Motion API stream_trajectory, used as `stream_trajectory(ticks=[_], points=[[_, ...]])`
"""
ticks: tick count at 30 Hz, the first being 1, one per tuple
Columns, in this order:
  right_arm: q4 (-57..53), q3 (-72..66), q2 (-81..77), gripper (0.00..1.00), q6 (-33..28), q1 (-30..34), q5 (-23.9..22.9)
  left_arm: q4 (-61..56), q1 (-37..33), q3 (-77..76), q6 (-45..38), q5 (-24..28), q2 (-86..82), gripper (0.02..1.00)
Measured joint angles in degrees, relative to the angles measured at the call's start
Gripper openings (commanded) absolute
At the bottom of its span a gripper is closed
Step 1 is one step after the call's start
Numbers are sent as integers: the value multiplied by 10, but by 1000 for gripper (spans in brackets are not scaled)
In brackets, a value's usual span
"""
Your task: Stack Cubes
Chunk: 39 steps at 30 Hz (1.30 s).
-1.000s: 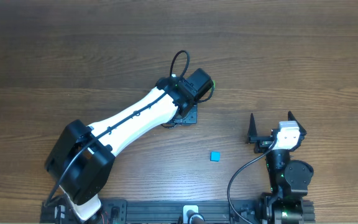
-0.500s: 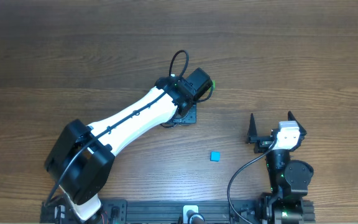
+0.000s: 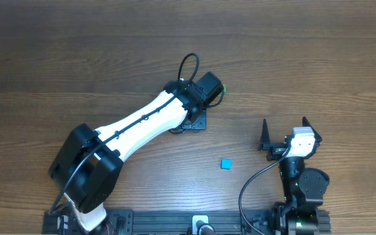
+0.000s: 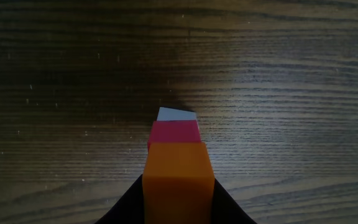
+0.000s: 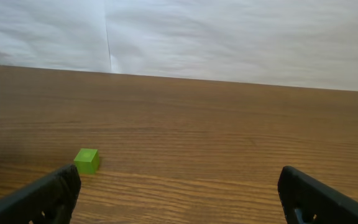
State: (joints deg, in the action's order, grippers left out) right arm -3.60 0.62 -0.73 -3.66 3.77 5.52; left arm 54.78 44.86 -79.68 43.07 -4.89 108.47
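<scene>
Left claw (image 4: 179, 208) tight on orange cube (image 4: 178, 174); beneath, half hidden, pink cube (image 4: 174, 132) and white cube (image 4: 177, 114)

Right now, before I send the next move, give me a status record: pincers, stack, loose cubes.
left pincer: shut on orange cube
stack: orange cube above red cube, pale cube beneath; contact unclear
right pincer: open, empty
loose cubes: blue cube and green cube, apart on the table
</scene>
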Motion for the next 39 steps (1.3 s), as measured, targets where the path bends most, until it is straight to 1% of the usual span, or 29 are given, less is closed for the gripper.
stream_trajectory(ticks=[3, 4, 5, 6, 8, 10, 11, 13, 16, 19, 25, 28, 31, 36, 39], points=[[0, 0, 0, 993, 0, 0, 0, 0, 0, 0, 0, 0, 0, 159], [0, 0, 0, 991, 0, 0, 0, 0, 0, 0, 0, 0, 0, 200], [0, 0, 0, 993, 0, 0, 0, 0, 0, 0, 0, 0, 0, 272], [0, 0, 0, 993, 0, 0, 0, 0, 0, 0, 0, 0, 0, 325], [0, 0, 0, 993, 0, 0, 0, 0, 0, 0, 0, 0, 0, 516], [0, 0, 0, 991, 0, 0, 0, 0, 0, 0, 1, 2, 2, 678], [0, 0, 0, 993, 0, 0, 0, 0, 0, 0, -4, 2, 2, 787], [0, 0, 0, 993, 0, 0, 0, 0, 0, 0, -1, 3, 3, 888], [0, 0, 0, 993, 0, 0, 0, -1, 0, 0, -2, 4, 4, 985], [0, 0, 0, 993, 0, 0, 0, -3, 0, 0, 0, 4, 4, 1000], [0, 0, 0, 991, 0, 0, 0, -11, 0, 0, 0, 3, 4, 1000], [0, 0, 0, 991, 0, 0, 0, -30, -3, 0, 0, -8, -3, 998], [0, 0, 0, 991, 0, 0, 0, -49, -14, 0, 0, -26, -39, 998], [0, 0, 0, 993, 0, 0, 0, -86, -53, -1, -6, -78, -176, 998], [0, 0, 0, 993, 0, 0, 0, -120, -88, -3, -33, -107, -264, 998]])
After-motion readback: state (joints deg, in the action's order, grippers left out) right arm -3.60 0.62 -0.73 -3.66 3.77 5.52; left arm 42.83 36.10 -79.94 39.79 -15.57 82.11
